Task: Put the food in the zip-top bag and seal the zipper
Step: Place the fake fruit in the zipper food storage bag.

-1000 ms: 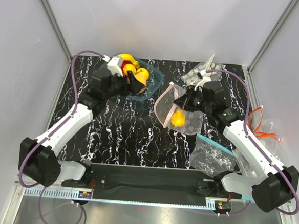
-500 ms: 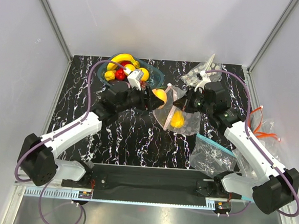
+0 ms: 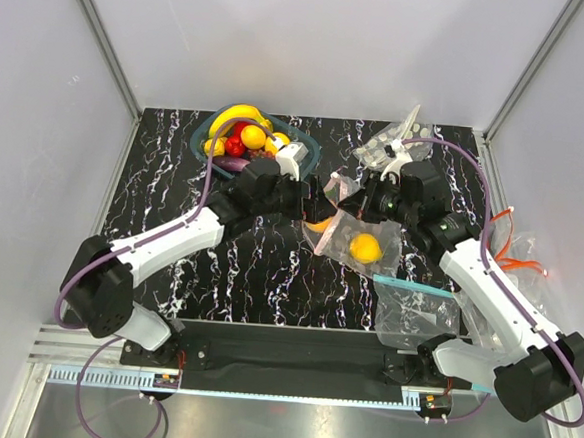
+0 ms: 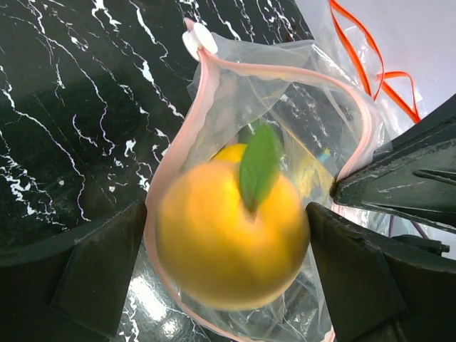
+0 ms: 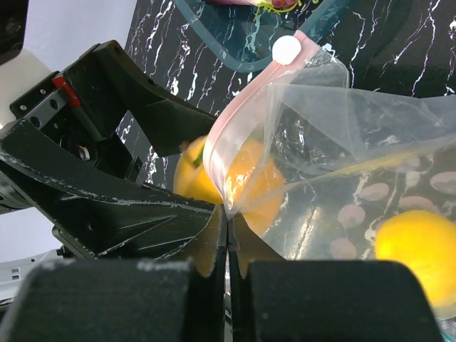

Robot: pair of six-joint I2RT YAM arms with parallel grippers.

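Left gripper [image 3: 318,205] is right at the bag now, centre of the overhead view. A second ago it was over the bowl [image 3: 201,141] at upper left, and half a second ago it was mid-carry just left of the bag. It has an orange [image 4: 229,239] with a green leaf loose between its two spread fingers [image 4: 100,278], one on each side. On the left wrist view that orange fills the mouth of the zip-top bag [image 4: 335,121], ringed by the pink zipper [image 4: 178,153]. Whether it has fully crossed the strip, I can't tell.

Right gripper [image 5: 227,214], just right of centre overhead, has its fingers squeezed together on the zipper, the same pinch as in both earlier frames. The white slider [image 5: 287,48] sits at the upper end of the strip.

The bag itself has shifted. It spreads lower and further right than before, and the yellow fruit [image 3: 365,248] inside has slid with it toward lower right. Through the plastic on the right wrist view, the orange shows just behind the strip.

With the arm away, the bowl shows its banana [image 3: 237,112] and its red and orange pieces in full. The teal-strip bag [image 3: 416,306] lies at lower right on the black marbled table [image 3: 172,211], as before.
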